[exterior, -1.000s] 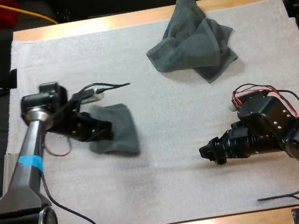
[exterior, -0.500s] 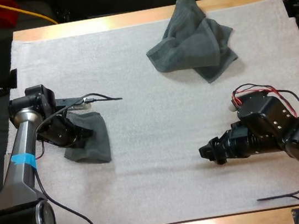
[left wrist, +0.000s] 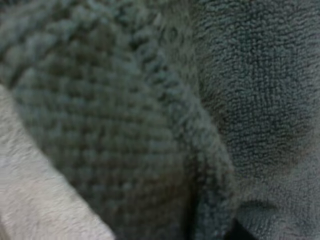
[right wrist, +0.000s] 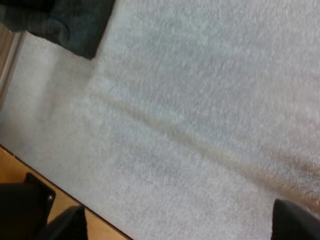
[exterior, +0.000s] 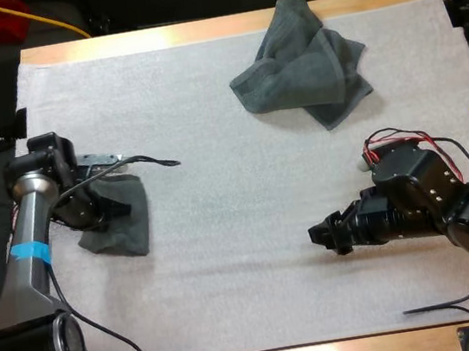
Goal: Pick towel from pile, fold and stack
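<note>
Left gripper grasps the folded dark grey-green towel, likely limp, by its edge, well apart from the crumpled grey-green towel; right gripper gapes empty.

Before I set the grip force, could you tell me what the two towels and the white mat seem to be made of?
The crumpled towel and the smaller towel look like soft, dark grey-green terry cloth, probably cotton: the left wrist view shows a nubbly looped pile and a thicker hem. The white mat looks matte and slightly fuzzy, like felt or thin foam; I cannot tell which.
</note>
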Controlling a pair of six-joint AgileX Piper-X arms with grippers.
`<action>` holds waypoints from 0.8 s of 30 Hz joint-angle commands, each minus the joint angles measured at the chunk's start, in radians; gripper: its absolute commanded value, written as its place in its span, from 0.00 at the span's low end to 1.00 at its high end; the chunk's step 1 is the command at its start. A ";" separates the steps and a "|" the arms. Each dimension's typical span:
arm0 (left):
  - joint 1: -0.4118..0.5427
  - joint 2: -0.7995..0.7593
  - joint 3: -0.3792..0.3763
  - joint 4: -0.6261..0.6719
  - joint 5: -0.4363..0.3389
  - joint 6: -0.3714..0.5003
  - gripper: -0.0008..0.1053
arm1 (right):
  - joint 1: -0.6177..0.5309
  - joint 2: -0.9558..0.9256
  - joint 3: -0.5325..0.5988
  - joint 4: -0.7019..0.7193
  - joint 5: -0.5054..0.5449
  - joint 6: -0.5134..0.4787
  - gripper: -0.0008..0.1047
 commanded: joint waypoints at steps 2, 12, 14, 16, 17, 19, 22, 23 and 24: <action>0.016 -0.004 -0.007 0.003 -0.015 -0.003 0.02 | 0.000 -0.007 -0.005 -0.014 -0.006 -0.003 0.68; 0.032 0.017 -0.007 0.001 -0.030 -0.047 0.47 | 0.000 -0.007 -0.005 -0.021 -0.006 -0.003 0.68; 0.032 0.018 -0.007 0.001 -0.073 -0.047 0.56 | 0.000 -0.007 -0.005 -0.021 -0.006 -0.003 0.68; 0.032 0.018 -0.009 -0.004 -0.192 -0.071 0.63 | 0.000 -0.007 -0.005 -0.021 -0.006 -0.003 0.68; 0.032 0.018 -0.010 -0.005 -0.233 -0.086 0.63 | 0.000 -0.007 -0.005 -0.021 -0.006 -0.003 0.68; 0.032 0.018 -0.010 -0.005 -0.305 -0.105 0.63 | 0.000 -0.007 -0.005 -0.021 -0.006 -0.003 0.68; 0.031 0.013 -0.010 -0.005 -0.312 -0.120 0.63 | 0.000 -0.007 -0.005 -0.021 -0.006 -0.003 0.68; 0.030 0.009 -0.011 -0.006 -0.312 -0.124 0.63 | 0.000 -0.007 -0.005 -0.021 -0.006 -0.003 0.68; 0.029 0.003 -0.014 -0.009 -0.312 -0.131 0.63 | 0.000 -0.007 -0.005 -0.021 -0.006 -0.003 0.68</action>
